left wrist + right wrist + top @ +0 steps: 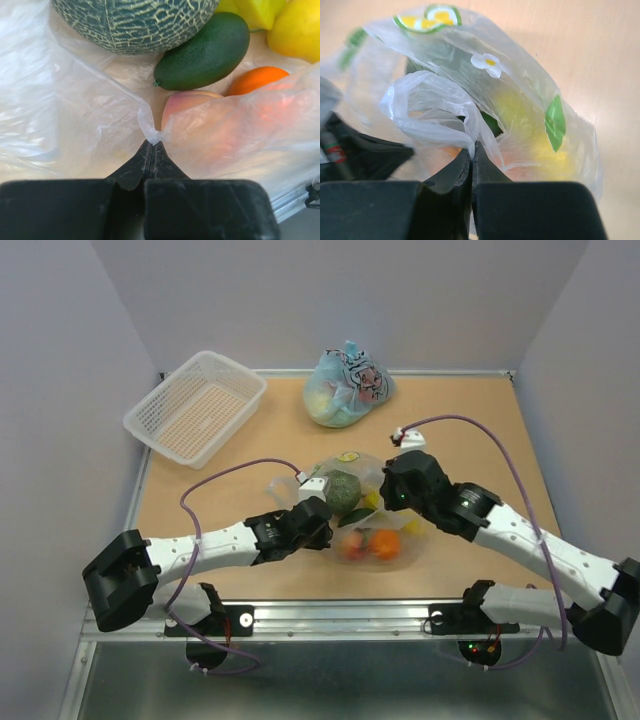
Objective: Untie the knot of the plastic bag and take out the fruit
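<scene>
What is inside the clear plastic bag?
A netted green melon, a dark green fruit, a peach, an orange and a yellow lemon. Anything beneath them is covered by the fruit and the crumpled plastic bag.

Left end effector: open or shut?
Shut: the left end effector pinches a fold of the plastic bag, jaws pressed together.
</scene>
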Controlling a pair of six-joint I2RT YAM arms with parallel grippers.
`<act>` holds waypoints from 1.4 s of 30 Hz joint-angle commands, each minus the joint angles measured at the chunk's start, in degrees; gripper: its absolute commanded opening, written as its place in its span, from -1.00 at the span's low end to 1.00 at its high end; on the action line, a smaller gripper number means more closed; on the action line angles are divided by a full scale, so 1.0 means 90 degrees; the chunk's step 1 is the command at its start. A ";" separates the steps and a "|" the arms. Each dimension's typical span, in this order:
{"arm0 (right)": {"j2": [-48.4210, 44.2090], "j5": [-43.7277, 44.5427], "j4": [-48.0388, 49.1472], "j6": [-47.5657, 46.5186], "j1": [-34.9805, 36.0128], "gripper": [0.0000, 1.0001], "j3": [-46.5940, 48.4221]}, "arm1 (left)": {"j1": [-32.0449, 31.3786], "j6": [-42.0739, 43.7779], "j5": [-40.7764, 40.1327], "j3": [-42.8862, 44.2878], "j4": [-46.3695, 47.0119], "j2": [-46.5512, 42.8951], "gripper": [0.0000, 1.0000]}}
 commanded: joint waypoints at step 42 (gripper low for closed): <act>0.1611 0.0221 0.2443 0.3075 -0.0201 -0.99 -0.1860 | 0.1074 0.0494 -0.0104 0.0356 0.0588 0.0725 -1.00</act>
